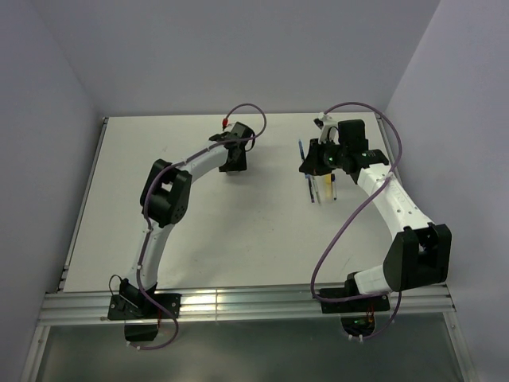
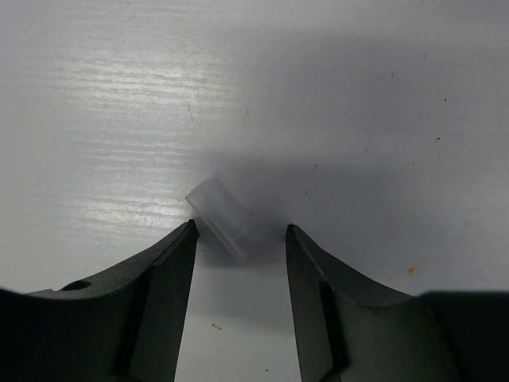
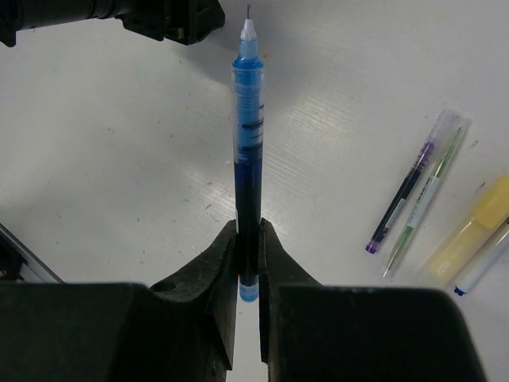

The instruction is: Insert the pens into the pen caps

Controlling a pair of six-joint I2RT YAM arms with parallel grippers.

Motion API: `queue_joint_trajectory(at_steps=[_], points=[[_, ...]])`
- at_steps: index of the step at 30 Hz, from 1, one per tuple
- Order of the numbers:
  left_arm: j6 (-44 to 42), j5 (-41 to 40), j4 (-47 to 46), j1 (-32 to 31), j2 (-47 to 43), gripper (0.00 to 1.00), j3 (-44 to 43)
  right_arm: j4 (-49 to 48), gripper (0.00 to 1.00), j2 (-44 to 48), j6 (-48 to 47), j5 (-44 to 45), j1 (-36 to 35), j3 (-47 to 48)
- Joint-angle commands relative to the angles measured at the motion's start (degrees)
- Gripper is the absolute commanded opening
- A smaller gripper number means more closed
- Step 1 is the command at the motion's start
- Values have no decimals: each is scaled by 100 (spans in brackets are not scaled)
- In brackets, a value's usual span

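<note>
One white table (image 1: 199, 231) spans the top view. At bottom centre of its wrist view, the right gripper (image 3: 248, 231) pinches a blue pen (image 3: 247, 119) that points up the frame. Loose pens (image 3: 413, 199) lie at that view's right. The left gripper (image 2: 238, 235) stands spread, with a translucent cap (image 2: 219, 211) lying mid-frame between its tips.

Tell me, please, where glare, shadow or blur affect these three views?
Left wrist: glare streaks the table at upper left, and the clear cap lies soft-focused in shadow at the tips of the open left pincer. Right wrist: even light, the blue pen sharp in the shut right pincer. Top external: a bright reflection on the near rail.
</note>
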State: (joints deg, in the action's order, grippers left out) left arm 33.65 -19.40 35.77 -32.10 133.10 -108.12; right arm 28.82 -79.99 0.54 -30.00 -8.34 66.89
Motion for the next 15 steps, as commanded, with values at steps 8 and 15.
queue_joint_trajectory(at_steps=[8, 15], points=[[-262, -170, 79, 125, 401, 48, -131, 54, 0, 27, -177, 3, 60, 386], [-394, 85, 71, 195, 314, 40, 114, 106, 0, -8, -168, -120, 60, 430]])
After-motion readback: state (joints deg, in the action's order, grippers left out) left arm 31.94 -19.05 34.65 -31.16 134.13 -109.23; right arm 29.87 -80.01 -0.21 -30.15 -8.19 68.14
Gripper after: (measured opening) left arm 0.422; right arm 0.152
